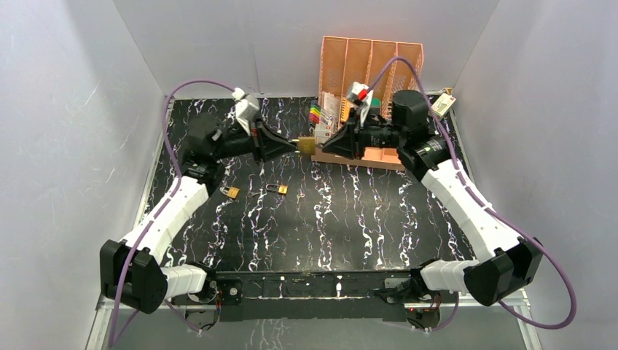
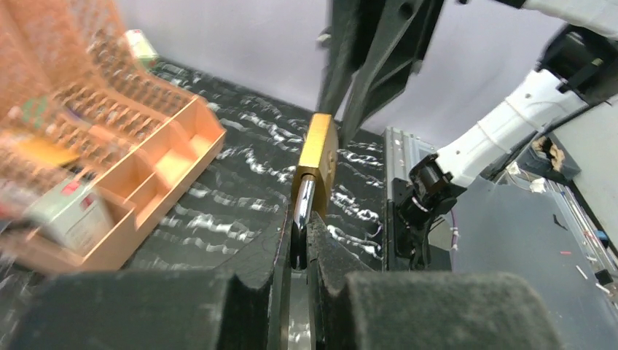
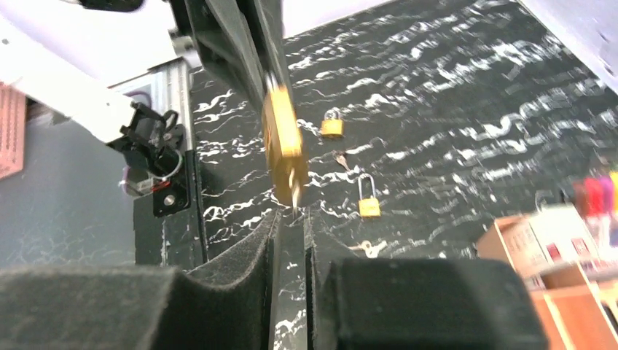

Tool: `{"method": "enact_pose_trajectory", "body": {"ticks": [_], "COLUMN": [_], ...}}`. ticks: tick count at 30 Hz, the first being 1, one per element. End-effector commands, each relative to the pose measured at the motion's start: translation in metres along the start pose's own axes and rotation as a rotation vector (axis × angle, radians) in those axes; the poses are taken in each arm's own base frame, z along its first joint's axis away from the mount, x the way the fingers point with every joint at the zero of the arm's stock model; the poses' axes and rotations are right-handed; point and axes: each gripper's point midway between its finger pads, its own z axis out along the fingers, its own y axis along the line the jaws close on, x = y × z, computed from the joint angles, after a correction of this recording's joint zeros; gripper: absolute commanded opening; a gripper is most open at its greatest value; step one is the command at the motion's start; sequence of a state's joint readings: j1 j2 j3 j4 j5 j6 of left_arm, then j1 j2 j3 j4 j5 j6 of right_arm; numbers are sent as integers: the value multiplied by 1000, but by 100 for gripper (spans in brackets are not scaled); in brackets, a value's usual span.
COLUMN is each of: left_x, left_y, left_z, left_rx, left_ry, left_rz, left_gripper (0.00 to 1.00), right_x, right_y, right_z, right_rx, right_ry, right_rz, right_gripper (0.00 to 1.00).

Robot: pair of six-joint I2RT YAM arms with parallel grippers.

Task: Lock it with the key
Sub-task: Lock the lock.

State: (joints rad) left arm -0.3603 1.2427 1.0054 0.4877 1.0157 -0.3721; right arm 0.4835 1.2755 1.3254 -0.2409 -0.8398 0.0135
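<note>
The padlock (image 1: 307,145) between the black left gripper (image 1: 298,146) and black right gripper (image 1: 318,146) is brass-gold, its shackle (image 2: 304,208) and key (image 3: 294,191) silver. The surface (image 1: 364,219) beneath them is black, veined white; the rack (image 1: 372,58) behind, orange.

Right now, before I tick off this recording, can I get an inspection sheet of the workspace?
Surface: black marbled mat, flat.
Job's things: brass padlock held above the mat between both tools; key at its base.
Clutter: small padlock, second small padlock, loose key; orange organiser at the back.
Grippers: left tool shut on the shackle; right tool closing on the key.
Cables: left purple cable and right purple cable loop beside the arms.
Surroundings: pale walls on three sides.
</note>
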Motion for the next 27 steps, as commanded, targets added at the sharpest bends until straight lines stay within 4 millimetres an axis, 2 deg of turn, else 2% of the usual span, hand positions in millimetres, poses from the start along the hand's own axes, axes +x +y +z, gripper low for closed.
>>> {"method": "enact_pose_trajectory", "body": {"ticks": [1,11,17,22,23,26,27], "left_x": [-43,-39,-36,-36,-36,-36,-37], "left_y": [38,41,39,21,16,3,1], "left_z": [-53,-66,-67,-64,-64,-62,-61], "left_rx": [-212,-233,-225,-121,-94,-13,14], "left_ry": [-88,-77,-74,-61,-57,-53,-51], "left_rz": [96,89,84,80,75,57,58], "left_gripper": [0,0,0,0,0,0,0], "right_x": [-27,-29,-26,-26,-26,-31,-33], "right_y": [-12,-13,-14,-11,-10,-3,-2], "right_z": [-44,-46,-47,-49,-49,-48,-49], "right_rx": [160,155,161,157,143,101,98], "right_ry": [-64,-65,-65,-63,-62,-61,-64], "right_rz": [-97,-95,-91,-96,-102,-111,-115], "right_gripper": [0,0,0,0,9,54,62]}}
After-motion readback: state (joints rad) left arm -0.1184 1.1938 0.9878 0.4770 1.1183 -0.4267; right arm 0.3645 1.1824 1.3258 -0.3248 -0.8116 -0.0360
